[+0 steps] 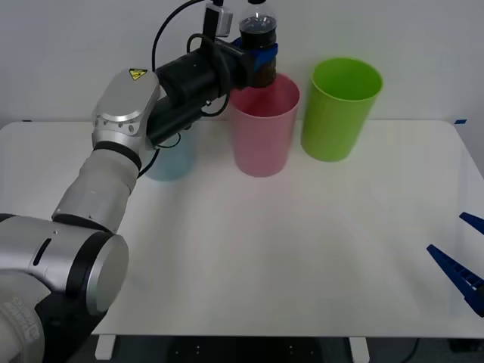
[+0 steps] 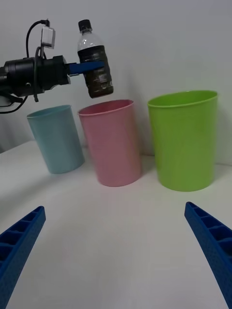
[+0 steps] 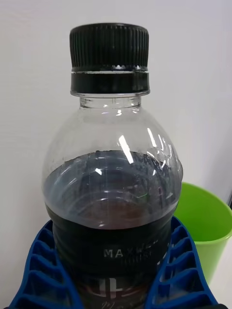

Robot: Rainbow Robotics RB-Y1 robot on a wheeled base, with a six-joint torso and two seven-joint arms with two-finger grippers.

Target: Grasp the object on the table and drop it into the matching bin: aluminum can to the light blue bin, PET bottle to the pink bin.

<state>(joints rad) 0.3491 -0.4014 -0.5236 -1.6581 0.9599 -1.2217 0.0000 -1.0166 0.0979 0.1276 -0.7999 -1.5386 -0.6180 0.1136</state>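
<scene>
My left gripper (image 1: 262,54) is shut on the PET bottle (image 1: 259,45), a small clear bottle with a black cap and dark lower body. It holds the bottle upright just above the open mouth of the pink bin (image 1: 264,125). From the right wrist the PET bottle (image 2: 95,60) hangs over the pink bin (image 2: 111,142), gripped by the left gripper (image 2: 89,67). Up close, blue fingers (image 3: 41,270) clasp both sides of the PET bottle (image 3: 111,193). The light blue bin (image 1: 171,160) stands left of the pink one, partly behind my left arm. My right gripper (image 1: 465,253) is held open well above the table's right edge.
A lime green bin (image 1: 340,107) stands right of the pink bin at the back of the white table (image 1: 287,257). A white wall rises behind the bins. The light blue bin (image 2: 55,140) and lime green bin (image 2: 184,140) flank the pink one.
</scene>
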